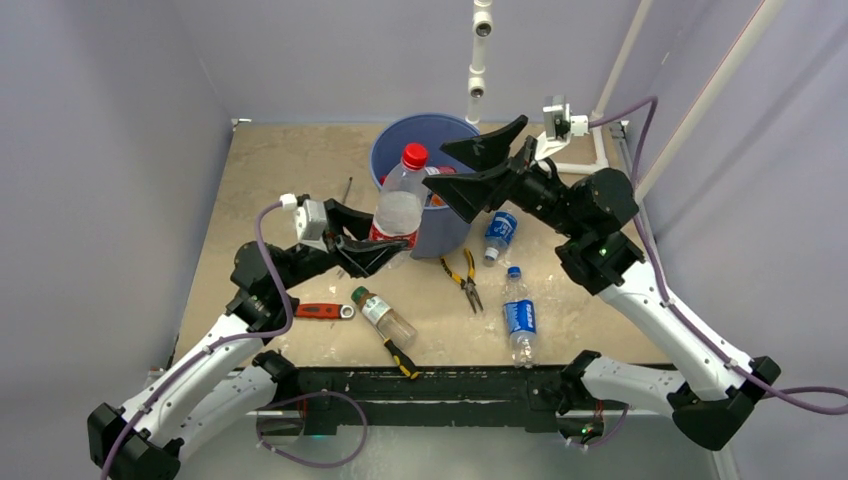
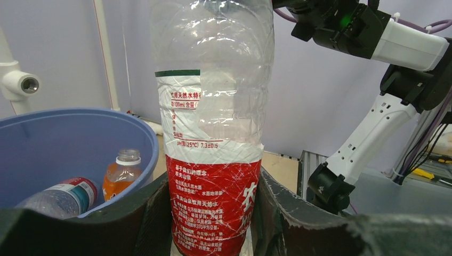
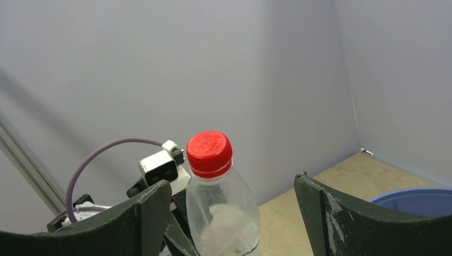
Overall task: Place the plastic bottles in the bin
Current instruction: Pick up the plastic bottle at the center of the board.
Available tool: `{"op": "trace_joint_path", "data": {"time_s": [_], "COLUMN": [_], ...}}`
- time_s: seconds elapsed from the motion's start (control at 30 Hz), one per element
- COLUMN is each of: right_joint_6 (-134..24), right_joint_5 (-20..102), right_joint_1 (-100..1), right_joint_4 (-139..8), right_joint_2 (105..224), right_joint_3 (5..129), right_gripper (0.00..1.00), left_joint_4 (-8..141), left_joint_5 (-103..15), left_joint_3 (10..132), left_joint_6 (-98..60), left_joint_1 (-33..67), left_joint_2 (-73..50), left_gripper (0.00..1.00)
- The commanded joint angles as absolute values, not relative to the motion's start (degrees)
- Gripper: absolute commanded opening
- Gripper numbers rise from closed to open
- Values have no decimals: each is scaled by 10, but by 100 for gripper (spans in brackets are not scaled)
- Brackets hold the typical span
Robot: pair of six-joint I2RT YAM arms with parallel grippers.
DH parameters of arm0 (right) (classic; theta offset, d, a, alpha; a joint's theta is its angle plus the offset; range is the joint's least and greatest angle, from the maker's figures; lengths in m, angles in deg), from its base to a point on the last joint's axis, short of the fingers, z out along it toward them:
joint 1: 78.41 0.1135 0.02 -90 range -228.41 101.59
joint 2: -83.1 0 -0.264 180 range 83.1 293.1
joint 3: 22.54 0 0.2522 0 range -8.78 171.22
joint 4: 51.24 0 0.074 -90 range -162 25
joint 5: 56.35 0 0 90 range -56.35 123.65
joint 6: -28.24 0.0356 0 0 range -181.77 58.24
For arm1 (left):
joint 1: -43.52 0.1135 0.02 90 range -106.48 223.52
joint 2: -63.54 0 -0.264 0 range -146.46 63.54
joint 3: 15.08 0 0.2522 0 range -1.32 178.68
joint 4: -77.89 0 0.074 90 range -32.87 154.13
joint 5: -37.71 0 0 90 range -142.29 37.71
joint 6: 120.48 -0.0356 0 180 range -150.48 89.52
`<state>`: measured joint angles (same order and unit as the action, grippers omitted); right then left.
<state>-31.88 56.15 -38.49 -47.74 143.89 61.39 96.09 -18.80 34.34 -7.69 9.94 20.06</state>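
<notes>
My left gripper [image 1: 385, 250] is shut on a big clear bottle [image 1: 398, 208] with a red cap and a red and white label. It holds the bottle upright at the near left side of the blue bin [image 1: 400, 130]. In the left wrist view the fingers [image 2: 144, 218] clamp the label [image 2: 213, 208], and the bin [image 2: 80, 133] holds an orange bottle [image 2: 123, 173] and a clear bottle [image 2: 58, 197]. My right gripper [image 1: 437, 168] is wide open over the bin, just right of the cap. In the right wrist view the bottle [image 3: 221, 213] shows between the spread fingers, untouched.
On the table lie a small blue-labelled bottle [image 1: 500, 232] right of the bin, another [image 1: 518, 318] near the front, and a green-capped bottle [image 1: 380, 312]. Pliers [image 1: 462, 280], a red-handled tool [image 1: 322, 310] and a yellow-handled tool [image 1: 400, 355] lie among them.
</notes>
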Motion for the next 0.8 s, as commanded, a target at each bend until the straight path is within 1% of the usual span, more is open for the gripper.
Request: {"op": "trace_joint_path", "data": {"time_s": [0.0, 0.2, 0.3, 0.5, 0.67, 0.77], "right_joint_6": [-322, -329, -328, -321, -310, -307], "right_joint_5": [558, 547, 550, 556, 566, 573], "right_joint_1": [-364, -345, -343, -342, -341, -342], "right_joint_4": [-443, -446, -455, -455, -449, -450], "right_joint_2": [1456, 1475, 1487, 1494, 1498, 1502], "right_joint_3": [654, 664, 676, 688, 686, 688], "right_gripper": [89, 87, 81, 74, 62, 58], "left_joint_4": [975, 960, 957, 954, 952, 949], "left_joint_5": [-200, -208, -209, -209, -209, -209], "left_joint_3": [341, 340, 341, 341, 341, 341], "left_joint_6": [-94, -106, -109, -110, -112, -115], "left_joint_1": [92, 83, 80, 80, 76, 74], "left_joint_2": [204, 207, 208, 208, 210, 211], "left_gripper": [27, 27, 26, 26, 26, 25]}}
